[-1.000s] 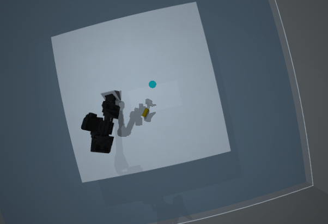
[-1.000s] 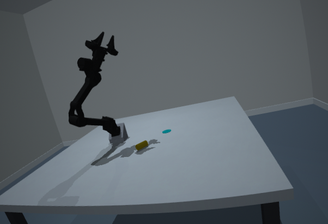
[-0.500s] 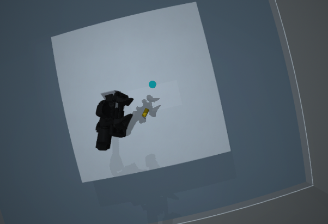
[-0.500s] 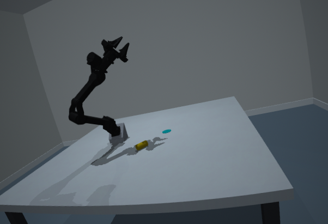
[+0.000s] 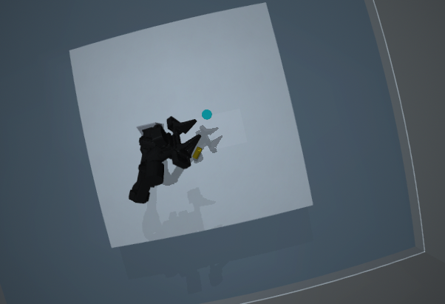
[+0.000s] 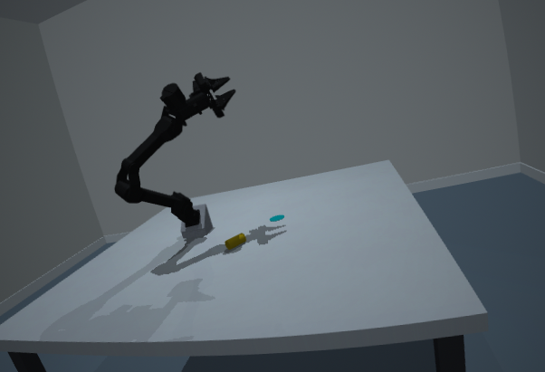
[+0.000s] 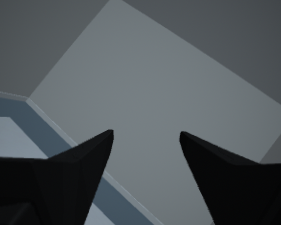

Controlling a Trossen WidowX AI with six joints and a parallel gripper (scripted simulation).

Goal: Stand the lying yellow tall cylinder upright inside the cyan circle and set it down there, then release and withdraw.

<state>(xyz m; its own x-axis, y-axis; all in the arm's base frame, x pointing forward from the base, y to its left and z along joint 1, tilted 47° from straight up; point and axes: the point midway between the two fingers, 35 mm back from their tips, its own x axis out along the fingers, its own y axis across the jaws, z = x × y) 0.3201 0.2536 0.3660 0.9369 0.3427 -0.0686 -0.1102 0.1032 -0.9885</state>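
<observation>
The yellow tall cylinder (image 5: 197, 153) (image 6: 235, 241) lies on its side on the table. The cyan circle (image 5: 207, 114) (image 6: 277, 218) is a flat disc on the table, apart from the cylinder, with nothing on it. My gripper (image 5: 198, 128) (image 6: 232, 84) (image 7: 146, 134) is open and empty, high above the table. Its fingers point sideways, and the wrist view shows only walls, some floor and a table corner past them. In the top view one finger appears close beside the cylinder, but the exterior view shows it far above.
The white table (image 5: 236, 51) (image 6: 362, 252) carries the arm's pale base block (image 6: 205, 221) (image 5: 145, 126) near its left side. The arm rises from the base and bends over the table's left part. Shadows of the arm fall around the cylinder.
</observation>
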